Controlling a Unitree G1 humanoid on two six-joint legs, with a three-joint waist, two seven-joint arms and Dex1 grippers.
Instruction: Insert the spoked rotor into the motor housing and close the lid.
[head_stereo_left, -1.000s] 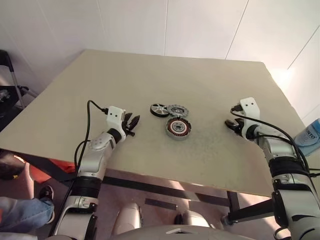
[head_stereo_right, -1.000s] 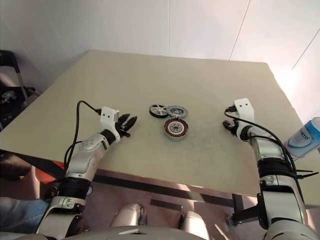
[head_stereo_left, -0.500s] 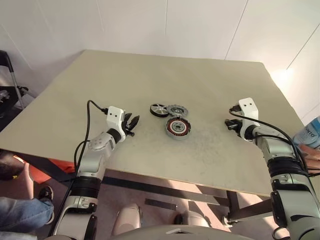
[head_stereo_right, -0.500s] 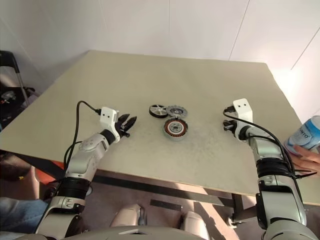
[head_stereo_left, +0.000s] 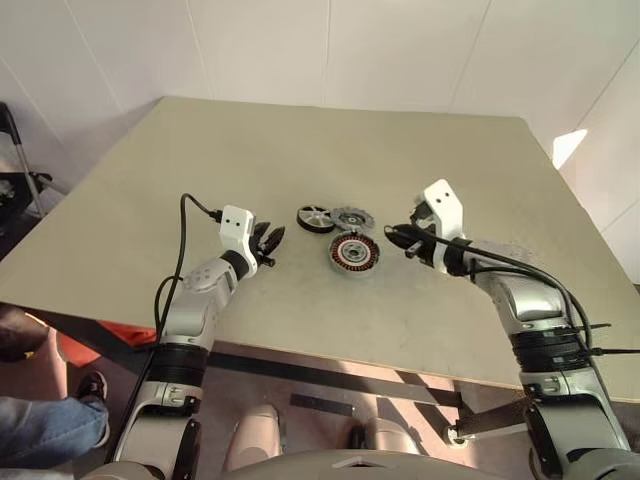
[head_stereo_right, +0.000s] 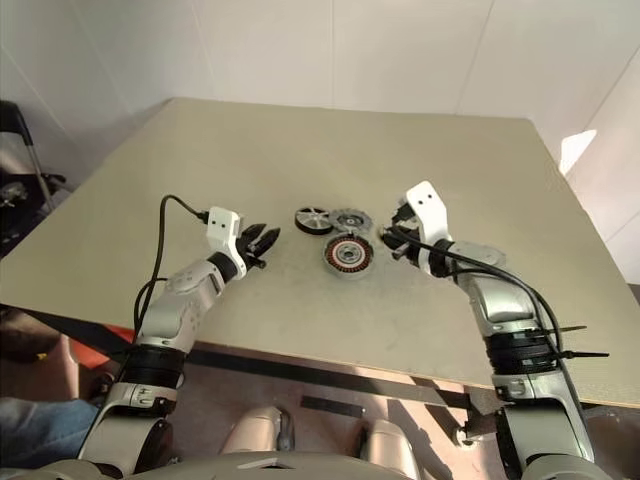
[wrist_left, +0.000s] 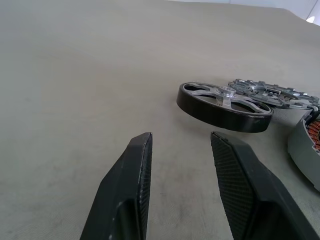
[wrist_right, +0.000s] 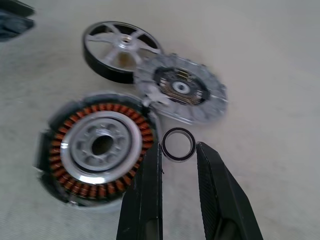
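Three parts lie together mid-table. The spoked rotor (head_stereo_left: 316, 218) is a dark wheel with silver spokes. Touching its right side is the lid (head_stereo_left: 352, 217), a grey cut-out disc. The motor housing (head_stereo_left: 355, 253), with copper windings, sits just in front of them. My left gripper (head_stereo_left: 268, 243) hovers left of the rotor (wrist_left: 225, 106), open, with nothing between its fingers (wrist_left: 132, 170). To the right of the housing (wrist_right: 100, 145) is my right gripper (head_stereo_left: 398, 240), pointing at the parts. It is open by a narrow gap and holds a small black ring.
The small black ring (wrist_right: 179, 144) is held above the table (head_stereo_left: 300, 140), between my right fingertips. The table's near edge runs below both arms. A person's leg and shoe (head_stereo_left: 40, 420) show under the table at the left.
My right gripper has swung left across the table, from near the right edge to beside the housing, and its fingers have narrowed. The left gripper has stayed put.
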